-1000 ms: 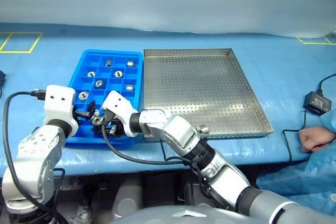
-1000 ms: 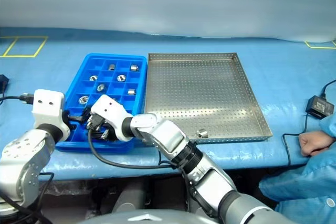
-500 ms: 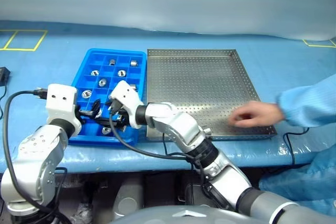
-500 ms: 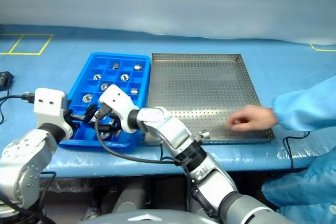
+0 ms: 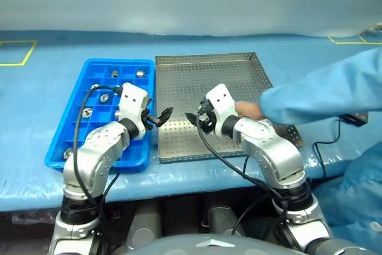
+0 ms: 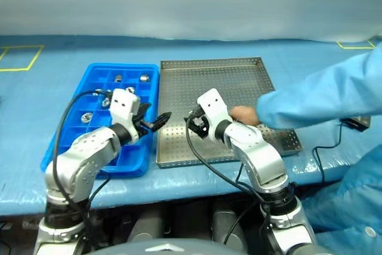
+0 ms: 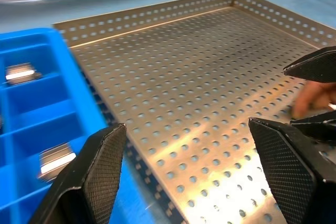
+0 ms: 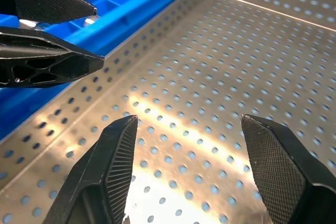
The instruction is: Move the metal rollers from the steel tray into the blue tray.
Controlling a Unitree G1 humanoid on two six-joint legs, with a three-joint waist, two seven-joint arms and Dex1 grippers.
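The steel tray (image 5: pixel 200 82) lies in the middle of the blue-covered table, with the blue tray (image 5: pixel 70 128) against its left side. Several metal rollers (image 5: pixel 141 73) sit in the blue tray's compartments, two of them (image 7: pixel 54 161) close to my left gripper. That left gripper (image 5: pixel 162 116) hovers open and empty over the steel tray's left edge. My right gripper (image 5: pixel 194 117) faces it over the tray's perforated floor (image 8: pixel 220 77), also open, with nothing between its fingers (image 8: pixel 275 166). The two sets of fingertips stand a short way apart.
A person's blue sleeve (image 5: pixel 316 91) reaches in from the right over the steel tray, the hand (image 5: pixel 246 110) resting just behind my right gripper. A black power adapter (image 6: pixel 358 122) with its cable lies at the table's right edge.
Both grippers have swung right, from over the blue tray to the steel tray's left part. The right gripper has opened. The person's arm has reached farther across the steel tray. The camera has shifted.
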